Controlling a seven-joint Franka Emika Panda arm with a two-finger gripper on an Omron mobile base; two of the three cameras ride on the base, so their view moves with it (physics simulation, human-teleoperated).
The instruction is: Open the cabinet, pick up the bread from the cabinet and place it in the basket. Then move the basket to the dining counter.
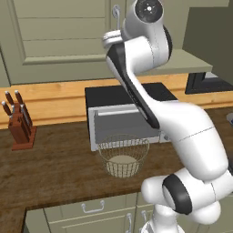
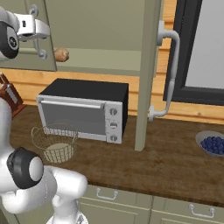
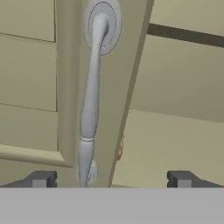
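The cabinet point(image 2: 100, 26) has its right door point(image 2: 146, 74) swung wide open and seen edge-on. Its left door point(image 1: 59, 32) still covers the left half. On the cabinet shelf lies the bread point(image 2: 61, 54), a small golden-brown bun; a sliver of the bread point(image 3: 119, 149) peeks past the door's edge. My gripper point(image 2: 38, 33) is open in front of the left door's silver bar handle point(image 3: 92, 100), with nothing between its fingertips point(image 3: 41, 178). The cream wire basket point(image 1: 124, 154) stands empty on the worktop before the toaster oven. The dining counter is out of view.
A black and silver toaster oven point(image 2: 83, 111) sits under the cabinet. A knife block point(image 1: 18, 120) stands at the left. A bowl of blueberries point(image 2: 212, 143) is on the worktop at the right, below a dark-framed window point(image 2: 201, 48). Sage drawers point(image 2: 131, 201) run below.
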